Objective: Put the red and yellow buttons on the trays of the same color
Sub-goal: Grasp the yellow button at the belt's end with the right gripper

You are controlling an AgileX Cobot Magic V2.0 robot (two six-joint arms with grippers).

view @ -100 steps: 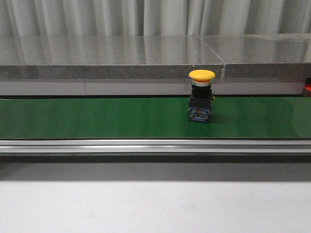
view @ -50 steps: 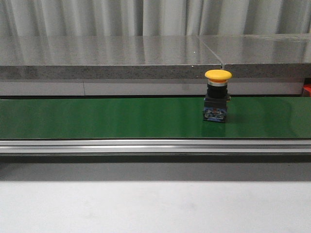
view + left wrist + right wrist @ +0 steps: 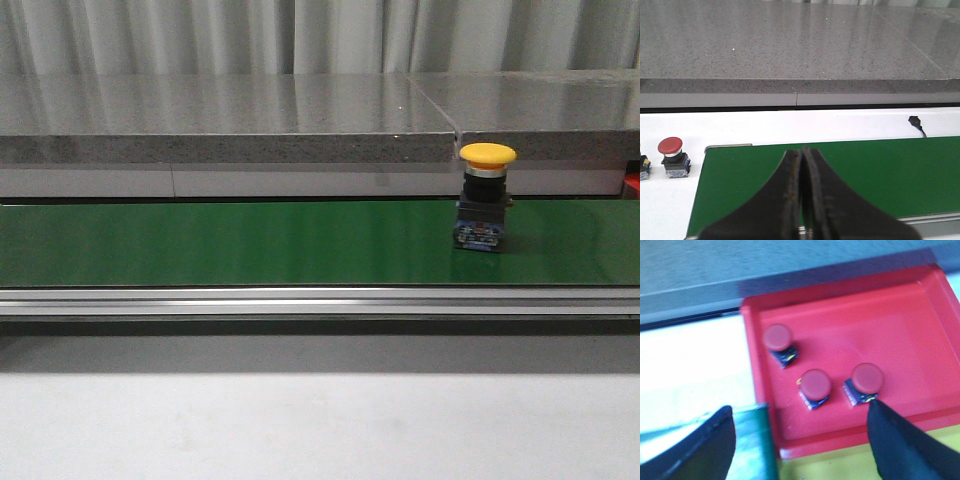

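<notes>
Yellow button (image 3: 487,155) stands upright on the green belt (image 3: 250,243), towards our right side in the front view, so we judge the right arm is nearer to it. Our right fingers (image 3: 800,440) are spread wide and empty above the red tray (image 3: 920,330), which holds three red buttons (image 3: 814,384). Our left fingers (image 3: 802,200) are pressed together, holding nothing. We can read no writing or label.
</notes>
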